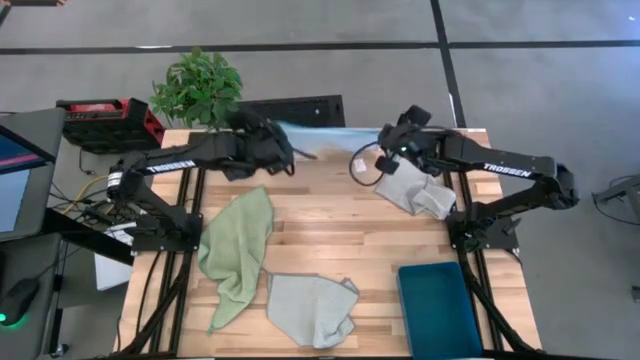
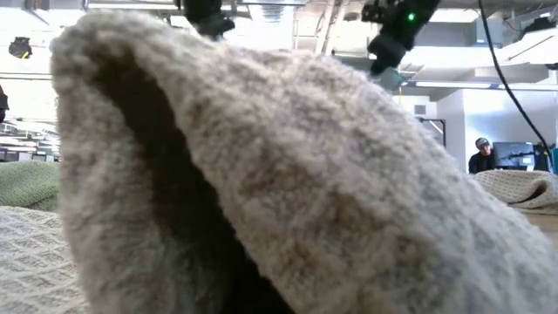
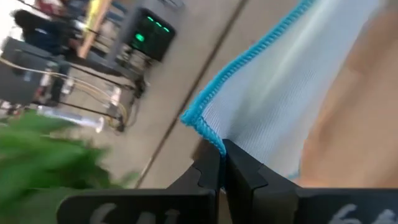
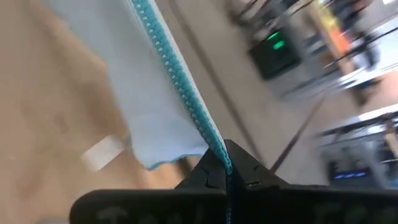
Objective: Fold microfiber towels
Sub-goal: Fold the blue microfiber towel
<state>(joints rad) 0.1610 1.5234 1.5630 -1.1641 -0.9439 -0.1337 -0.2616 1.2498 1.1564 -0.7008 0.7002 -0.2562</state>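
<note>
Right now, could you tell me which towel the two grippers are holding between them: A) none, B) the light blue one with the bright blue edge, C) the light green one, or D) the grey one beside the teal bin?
B: both wrist views show shut fingers pinching the blue-stitched hem of the light blue towel, left gripper and right gripper, at the table's far edge.
</note>
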